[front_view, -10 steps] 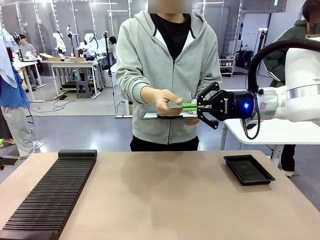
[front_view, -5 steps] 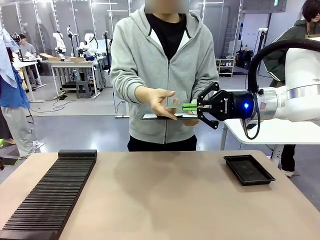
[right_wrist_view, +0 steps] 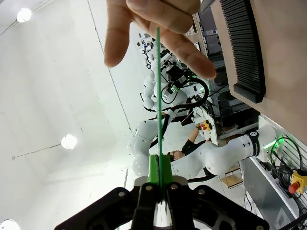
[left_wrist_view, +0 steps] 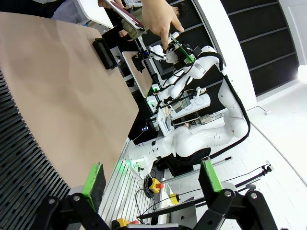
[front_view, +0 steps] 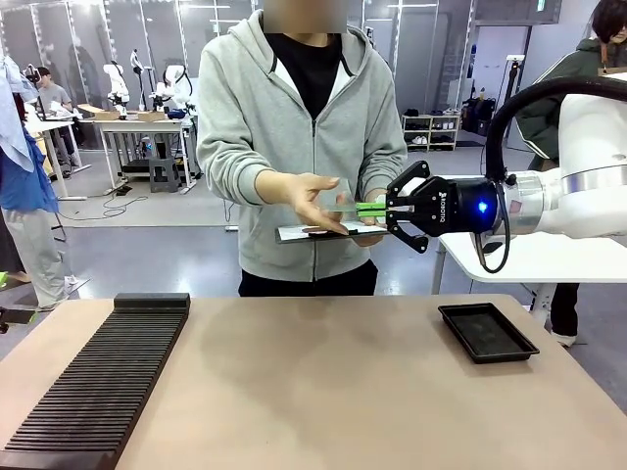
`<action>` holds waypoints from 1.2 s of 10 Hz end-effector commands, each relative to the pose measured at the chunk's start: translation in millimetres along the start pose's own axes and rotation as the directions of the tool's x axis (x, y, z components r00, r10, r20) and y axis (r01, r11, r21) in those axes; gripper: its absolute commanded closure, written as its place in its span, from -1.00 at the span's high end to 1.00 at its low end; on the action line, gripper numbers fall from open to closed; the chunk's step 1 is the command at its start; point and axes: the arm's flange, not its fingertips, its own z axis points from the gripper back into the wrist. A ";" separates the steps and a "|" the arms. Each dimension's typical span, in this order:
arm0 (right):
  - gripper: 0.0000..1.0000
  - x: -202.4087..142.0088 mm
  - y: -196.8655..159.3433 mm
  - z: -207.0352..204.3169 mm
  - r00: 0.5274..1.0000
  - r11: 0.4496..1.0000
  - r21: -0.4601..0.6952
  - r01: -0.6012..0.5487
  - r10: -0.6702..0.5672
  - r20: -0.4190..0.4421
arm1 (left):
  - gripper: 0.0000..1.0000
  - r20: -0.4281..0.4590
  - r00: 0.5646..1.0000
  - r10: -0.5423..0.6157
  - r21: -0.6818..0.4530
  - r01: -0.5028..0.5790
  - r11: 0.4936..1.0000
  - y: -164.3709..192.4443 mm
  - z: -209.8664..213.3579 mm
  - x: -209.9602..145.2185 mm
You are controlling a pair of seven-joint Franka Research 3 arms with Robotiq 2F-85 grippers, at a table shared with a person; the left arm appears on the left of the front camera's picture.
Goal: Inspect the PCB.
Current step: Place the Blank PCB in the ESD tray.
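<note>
The PCB (front_view: 345, 207) is held level in the air, chest-high in front of the person, with my right gripper (front_view: 377, 209) shut on its near edge. In the right wrist view the PCB (right_wrist_view: 158, 91) shows edge-on as a thin green line rising from my right gripper (right_wrist_view: 158, 165). The person's hand (front_view: 312, 199) is loosely open at the board's far end, with a thumb and fingers (right_wrist_view: 184, 28) on either side of it. My left gripper (left_wrist_view: 152, 177) stands open and holds nothing, low beside the table's left part.
The person's other hand holds a dark flat tablet (front_view: 313, 232) just under the board. A shallow black tray (front_view: 487, 332) lies at the table's right. A long black slotted rack (front_view: 98, 377) covers the table's left side. Bare brown tabletop (front_view: 313, 392) lies between them.
The person's hand has gone from gripping the PCB's far end to a loosely open hand, and the person has shifted to picture left. My right gripper has stayed put.
</note>
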 end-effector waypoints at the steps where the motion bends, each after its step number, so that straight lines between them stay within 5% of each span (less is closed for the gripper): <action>1: -1.00 -0.6 1.2 0.1 1.000 1.000 0.003 -0.003 0.003 0.006 | 1.00 0.002 1.000 -0.002 0.001 0.002 1.000 -0.9 0.7 -0.5; 12: -1.00 -0.6 1.2 0.1 1.000 1.000 0.003 -0.003 0.003 0.006 | 1.00 0.002 1.000 -0.002 0.001 0.002 1.000 -0.9 0.7 -0.5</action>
